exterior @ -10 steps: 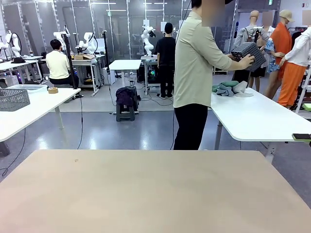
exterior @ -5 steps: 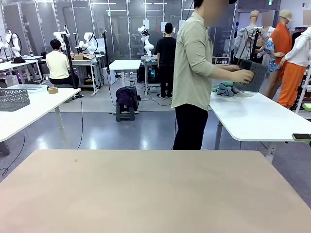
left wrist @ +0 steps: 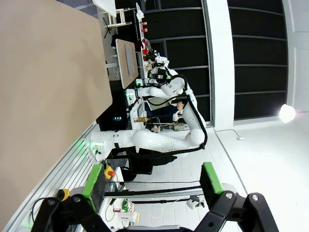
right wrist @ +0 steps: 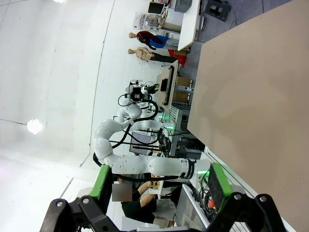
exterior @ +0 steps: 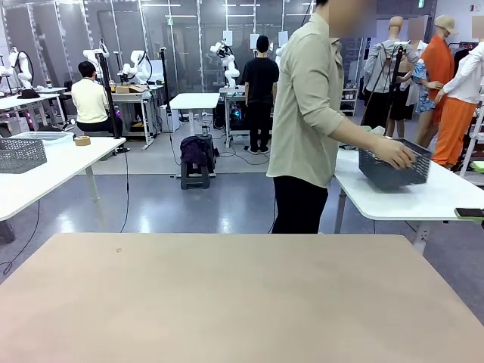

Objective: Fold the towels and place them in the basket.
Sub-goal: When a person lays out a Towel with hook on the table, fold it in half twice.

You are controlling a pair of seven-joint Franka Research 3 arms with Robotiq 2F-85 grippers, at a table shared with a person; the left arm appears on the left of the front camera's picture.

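The person across from me holds the dark grey basket (exterior: 394, 168) with one hand on its rim, low over the white side table (exterior: 442, 198). A small pale green scrap that may belong to the towels (exterior: 376, 130) peeks out behind the person's forearm; the rest of them is hidden. In the left wrist view my left gripper (left wrist: 153, 179) stands open, nothing between its green pads (left wrist: 95, 180), and points past the table's edge. In the right wrist view my right gripper (right wrist: 160, 180) is open too, with bare green pads (right wrist: 218, 180).
My beige table (exterior: 227, 302) lies bare in front of me, and also runs along the left wrist view (left wrist: 48, 72) and the right wrist view (right wrist: 256, 87). A white table with a grey crate (exterior: 21, 155) stands at the far left. A phone-like thing (exterior: 470, 213) lies on the side table's near edge.
The person lowered the basket from chest height beside the towel pile to the near part of the white side table, turning a little. Both grippers stayed open.
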